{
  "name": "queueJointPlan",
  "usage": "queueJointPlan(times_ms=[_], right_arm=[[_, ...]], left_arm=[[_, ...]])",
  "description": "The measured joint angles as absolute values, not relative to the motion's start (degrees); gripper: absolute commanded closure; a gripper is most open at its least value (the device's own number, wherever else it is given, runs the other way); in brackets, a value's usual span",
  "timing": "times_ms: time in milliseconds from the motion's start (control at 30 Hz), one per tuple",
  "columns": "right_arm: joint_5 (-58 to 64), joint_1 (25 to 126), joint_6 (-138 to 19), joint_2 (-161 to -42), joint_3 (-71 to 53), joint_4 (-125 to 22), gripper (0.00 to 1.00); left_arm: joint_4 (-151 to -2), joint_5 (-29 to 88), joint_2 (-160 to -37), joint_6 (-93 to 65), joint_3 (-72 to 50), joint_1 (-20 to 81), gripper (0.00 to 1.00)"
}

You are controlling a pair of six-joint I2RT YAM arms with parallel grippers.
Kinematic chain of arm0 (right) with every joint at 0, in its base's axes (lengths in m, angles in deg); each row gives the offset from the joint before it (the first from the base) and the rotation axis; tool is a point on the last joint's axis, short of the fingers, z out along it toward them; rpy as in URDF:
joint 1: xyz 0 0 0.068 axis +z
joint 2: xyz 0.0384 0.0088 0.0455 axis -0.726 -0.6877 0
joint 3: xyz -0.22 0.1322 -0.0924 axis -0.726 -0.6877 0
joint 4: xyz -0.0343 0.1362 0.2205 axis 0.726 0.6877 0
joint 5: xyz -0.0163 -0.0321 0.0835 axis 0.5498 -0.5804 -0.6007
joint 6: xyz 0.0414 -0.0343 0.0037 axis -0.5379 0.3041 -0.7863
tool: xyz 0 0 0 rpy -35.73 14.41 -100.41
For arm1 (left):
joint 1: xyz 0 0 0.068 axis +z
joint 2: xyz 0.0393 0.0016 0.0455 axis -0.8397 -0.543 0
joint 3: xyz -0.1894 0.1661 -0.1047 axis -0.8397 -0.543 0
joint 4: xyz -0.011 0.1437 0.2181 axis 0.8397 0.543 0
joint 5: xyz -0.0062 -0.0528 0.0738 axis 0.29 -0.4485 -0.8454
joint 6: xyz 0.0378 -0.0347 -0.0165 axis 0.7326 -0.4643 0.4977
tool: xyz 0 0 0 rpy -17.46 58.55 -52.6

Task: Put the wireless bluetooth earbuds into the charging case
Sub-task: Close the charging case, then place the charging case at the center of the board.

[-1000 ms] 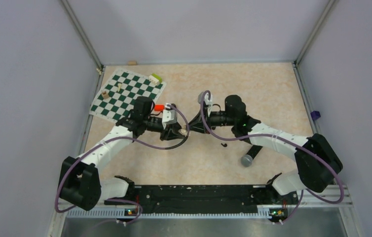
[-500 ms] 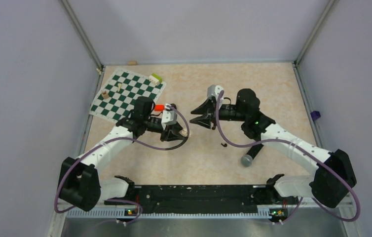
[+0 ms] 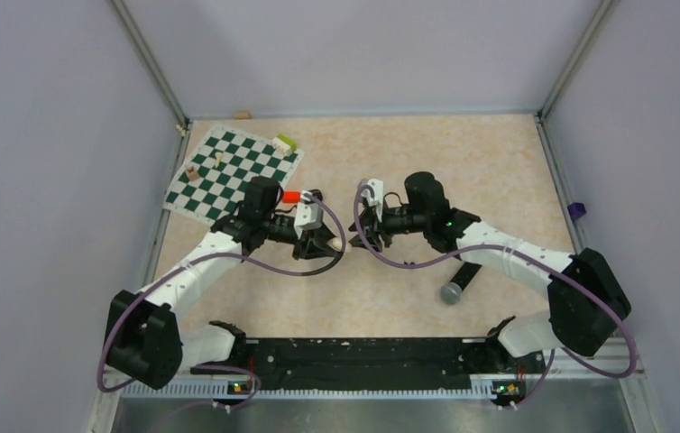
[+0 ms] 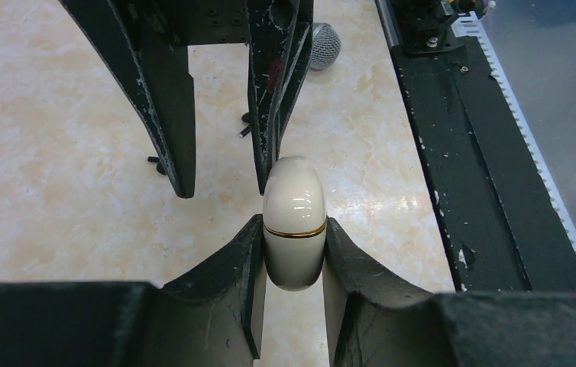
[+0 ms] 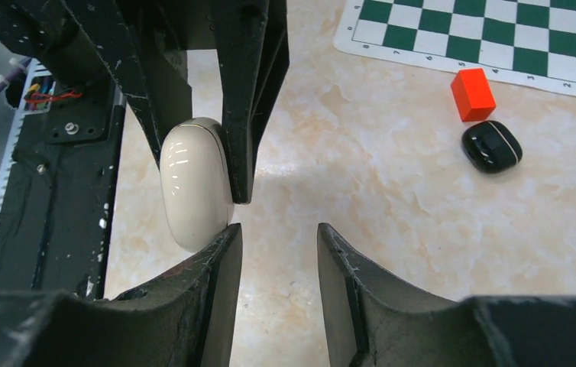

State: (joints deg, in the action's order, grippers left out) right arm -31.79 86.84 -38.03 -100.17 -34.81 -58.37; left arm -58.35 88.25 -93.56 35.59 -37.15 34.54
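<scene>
right hand [image 5: 279,233] back beside left hand [image 4: 293,229] | glossy cream ovoid [image 4: 293,195] clamped

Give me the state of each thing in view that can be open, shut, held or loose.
left gripper: shut on cream-white case.
cream-white case: closed, gripped.
right gripper: open, empty.
black case: closed, on the table beside red block.
earbuds: tiny, apparently loose on the table.
microphone: lying flat.

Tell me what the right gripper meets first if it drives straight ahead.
Most likely the cream-white oval object clamped in the left gripper, right beside the open fingers of the right gripper; depth is unclear.
</scene>
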Motion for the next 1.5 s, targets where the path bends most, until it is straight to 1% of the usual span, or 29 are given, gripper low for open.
queueJointPlan(times_ms=[200,500,733,833,933,1033,1167,1233,1367,1500], right_arm=[[-34.33,86.78,-37.73,-98.62,-34.79,-58.57,0.59],[-28.69,86.95,-37.79,-95.61,-34.83,-60.82,0.59],[-37.21,89.42,-35.39,-94.99,-34.86,-56.89,0.59],[-37.56,90.21,-33.62,-94.99,-34.81,-55.47,0.58],[-34.63,90.23,-33.42,-94.8,-34.81,-55.38,0.56],[-30.66,88.22,-35.41,-93.84,-34.92,-56.84,0.54],[-27.55,80.79,-39.69,-90.23,-36.45,-61.37,0.53],[-26.9,77.42,-41.64,-87.85,-37.54,-63.55,0.53],[-26.98,76.26,-43.82,-85.44,-37.94,-66.13,0.53],[-27.33,76.26,-45.6,-85.2,-37.98,-67.71,0.52]], left_arm=[[-57.59,89.45,-93.47,35.59,-37.15,34.08,1.0],[-57.94,87.94,-93.45,35.63,-37.15,34.19,1.0],[-58.09,87.72,-93.34,35.63,-37.15,34.19,1.0],[-56.91,87.59,-93.34,35.81,-37.13,34.21,1.0],[-53.76,85.78,-93.21,38.12,-35.49,35.39,1.0],[-48.06,82.91,-92.42,41.84,-31.95,39.15,1.0],[-37.0,77.38,-89.36,49.03,-27.62,45.89,1.0],[-31.6,73.43,-86.37,50.67,-27.43,49.84,1.0],[-28.1,69.51,-84.97,49.99,-27.6,59.87,1.0],[-24.37,66.63,-86.41,49.79,-28.63,70.56,1.0]])
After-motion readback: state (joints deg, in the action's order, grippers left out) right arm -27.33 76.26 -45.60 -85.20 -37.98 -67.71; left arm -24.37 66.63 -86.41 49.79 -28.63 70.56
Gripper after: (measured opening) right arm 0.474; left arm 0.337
